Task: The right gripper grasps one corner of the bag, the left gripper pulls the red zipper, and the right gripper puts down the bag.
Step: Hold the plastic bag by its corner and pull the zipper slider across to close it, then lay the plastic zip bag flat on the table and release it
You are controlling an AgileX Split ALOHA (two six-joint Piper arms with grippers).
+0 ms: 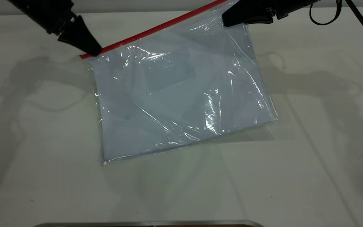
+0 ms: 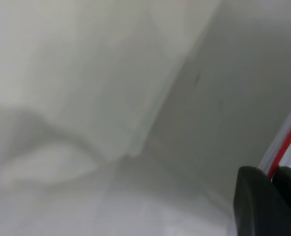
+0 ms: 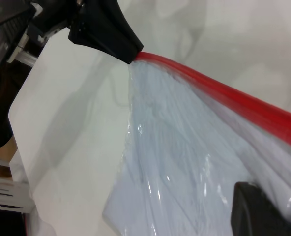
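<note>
The bag [image 1: 181, 101], a clear pouch with white paper inside, lies tilted on the table with its far right corner lifted. My right gripper [image 1: 227, 19] is shut on that corner, just below the red zipper [image 1: 150, 31]. My left gripper [image 1: 95, 50] is shut on the zipper's left end, where the slider is hidden between its jaws. In the left wrist view the red strip [image 2: 289, 142] runs into the closed jaw tips [image 2: 272, 173]. The right wrist view shows the bag [image 3: 185, 162], the zipper [image 3: 224, 93], the left gripper [image 3: 130, 54] at its end, and one right finger [image 3: 253, 211] on the plastic.
The white table [image 1: 310, 157] surrounds the bag. A thin looped cable [image 1: 325, 19] hangs by the right arm. A metal edge [image 1: 143, 224] runs along the table's near side. The table's edge and furniture beyond it [image 3: 8, 147] show in the right wrist view.
</note>
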